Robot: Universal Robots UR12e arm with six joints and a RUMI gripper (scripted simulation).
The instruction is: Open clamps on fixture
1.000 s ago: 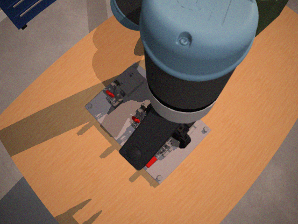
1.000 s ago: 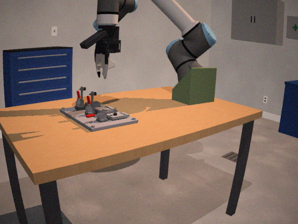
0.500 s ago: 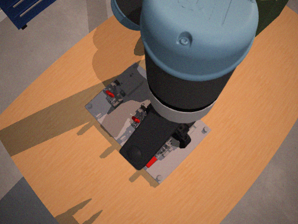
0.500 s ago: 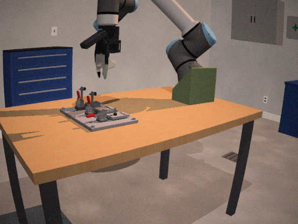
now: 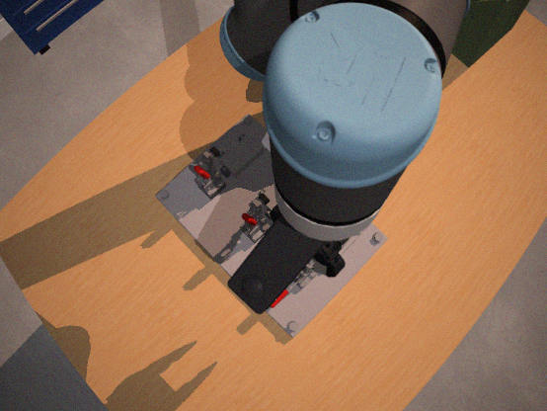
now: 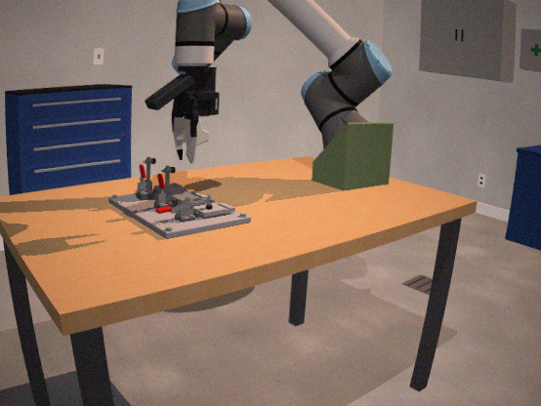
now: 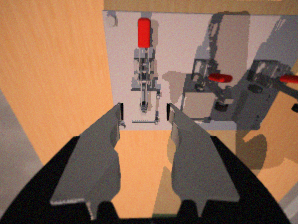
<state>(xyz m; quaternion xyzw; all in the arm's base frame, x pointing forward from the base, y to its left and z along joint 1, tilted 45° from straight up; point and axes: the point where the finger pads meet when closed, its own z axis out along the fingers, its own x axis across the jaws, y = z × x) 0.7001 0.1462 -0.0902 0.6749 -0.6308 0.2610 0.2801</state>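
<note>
The fixture plate [image 5: 308, 303] [image 6: 215, 223] [image 7: 120, 65] bears three clamps. The near-end clamp has its red handle [image 5: 279, 298] [image 6: 164, 209] [image 7: 144, 32] lying flat and its arm down over a flat part. The middle clamp's red handle [image 5: 249, 218] [image 6: 161, 181] [image 7: 220, 78] stands up, with its arm raised. The far clamp's red handle [image 5: 201, 172] [image 6: 143, 171] [image 7: 289, 79] also stands up, arm raised. My gripper [image 6: 186, 157] [image 7: 145, 104] is partly open, empty, high above the plate; in the wrist view its fingertips flank the near-end clamp's arm tip. The arm hides its fingers in the top view.
The plate lies on the wooden table [image 5: 469, 163] [image 6: 317, 220]. A green block [image 6: 366, 156] stands by the robot's base. The two raised clamp arms stick up from the plate beside the near-end clamp. A blue drawer cabinet [image 6: 73, 142] stands behind the table.
</note>
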